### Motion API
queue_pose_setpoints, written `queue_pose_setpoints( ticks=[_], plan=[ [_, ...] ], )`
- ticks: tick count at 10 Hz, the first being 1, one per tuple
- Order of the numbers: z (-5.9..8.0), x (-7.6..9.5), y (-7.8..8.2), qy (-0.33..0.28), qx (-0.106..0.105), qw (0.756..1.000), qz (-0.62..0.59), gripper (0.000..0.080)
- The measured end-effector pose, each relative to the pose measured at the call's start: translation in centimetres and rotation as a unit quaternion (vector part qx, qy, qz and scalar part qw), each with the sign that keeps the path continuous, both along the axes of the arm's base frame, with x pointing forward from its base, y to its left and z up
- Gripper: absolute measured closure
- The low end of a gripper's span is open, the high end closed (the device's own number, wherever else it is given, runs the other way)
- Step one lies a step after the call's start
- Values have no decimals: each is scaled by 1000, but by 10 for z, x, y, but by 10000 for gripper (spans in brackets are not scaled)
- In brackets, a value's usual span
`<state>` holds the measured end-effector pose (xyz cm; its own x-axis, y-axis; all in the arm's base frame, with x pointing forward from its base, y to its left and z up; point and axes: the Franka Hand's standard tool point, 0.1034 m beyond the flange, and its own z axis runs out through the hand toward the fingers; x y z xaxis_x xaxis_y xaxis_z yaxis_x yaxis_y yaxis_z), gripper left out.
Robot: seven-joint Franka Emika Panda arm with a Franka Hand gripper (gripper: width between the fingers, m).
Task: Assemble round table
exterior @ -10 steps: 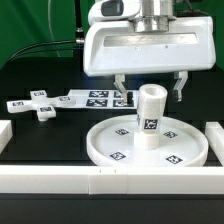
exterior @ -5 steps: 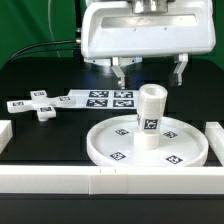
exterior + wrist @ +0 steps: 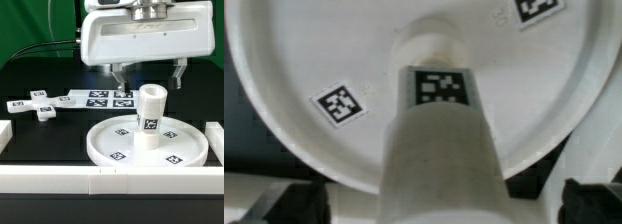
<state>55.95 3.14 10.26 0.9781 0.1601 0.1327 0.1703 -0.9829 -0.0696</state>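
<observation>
Tool (image 3: 149, 80) hangs spread and empty above the leg (image 3: 150, 118), which stands upright mid-disc (image 3: 105, 142) on the desk (image 3: 40, 140); the cross-shaped piece (image 3: 41, 106) lies at the exterior view's left.

Table (image 3: 45, 140) carries disc (image 3: 108, 140), cross (image 3: 42, 106) — perhaps marker board (image 3: 90, 98).

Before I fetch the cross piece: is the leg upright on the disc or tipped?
Upright. The leg stands vertical at the middle of the disc, base on it; the open hand hangs over it, not gripping.
</observation>
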Motion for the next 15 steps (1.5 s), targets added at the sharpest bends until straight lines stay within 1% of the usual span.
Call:
queue_pose_setpoints(
  ticks=[1,2,3,4,5,6,7,10,13,15],
  plan=[
    [1,4,0,29,6,1000,-1,151],
    [0,0,4,56,10,998,0,151],
    [0,-5,8,100,13,995,7,151],
    [0,-3,10,130,16,991,11,151],
    [0,3,5,138,7,990,19,151],
    [1,8,2,134,1,991,23,151],
    [2,11,2,126,0,992,28,151],
    [1,11,2,126,1,992,28,151],
    [-6,15,-2,117,-2,991,60,151],
    [-6,15,-2,117,-2,991,62,151]
  ],
)
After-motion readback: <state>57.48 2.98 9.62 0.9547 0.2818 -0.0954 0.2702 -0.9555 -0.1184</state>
